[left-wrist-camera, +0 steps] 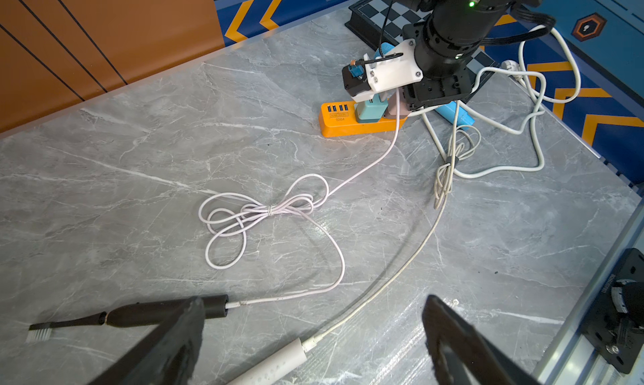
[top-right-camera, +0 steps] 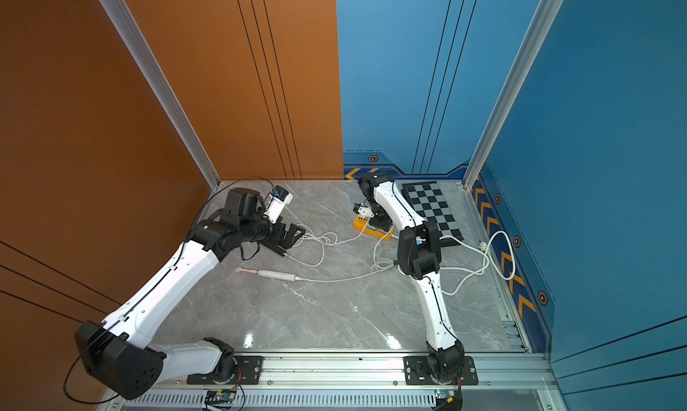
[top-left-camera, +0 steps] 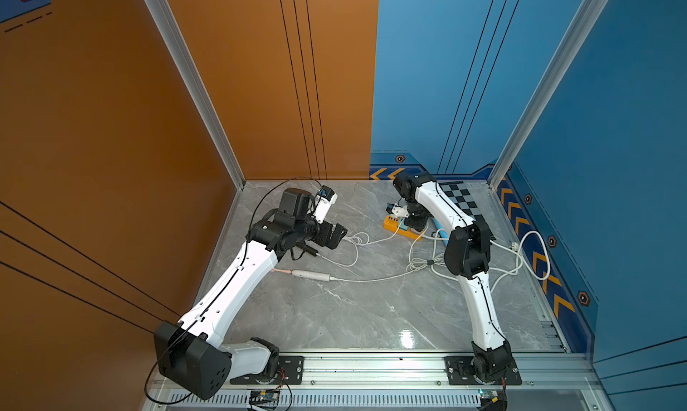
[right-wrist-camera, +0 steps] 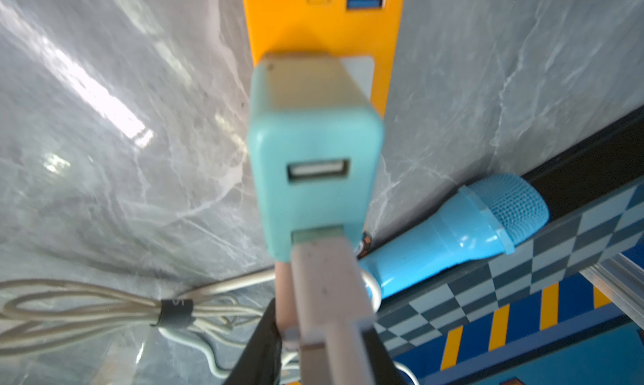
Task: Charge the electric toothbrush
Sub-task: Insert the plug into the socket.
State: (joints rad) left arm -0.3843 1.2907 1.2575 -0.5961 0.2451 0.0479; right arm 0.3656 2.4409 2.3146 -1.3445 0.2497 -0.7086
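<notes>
While USB plug (right-wrist-camera: 324, 271) sat in teal adapter (right-wrist-camera: 313, 149) on orange power strip (right-wrist-camera: 324, 28), right jaws opened, letting go of plug. Left jaws gaped wide above black toothbrush (left-wrist-camera: 167, 312), lying cabled on counter (left-wrist-camera: 139, 191), likely poised to steady it.

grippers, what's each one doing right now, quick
left gripper: open, holding nothing.
right gripper: opening, letting go of the usb plug, which sits in the teal adapter.
</notes>
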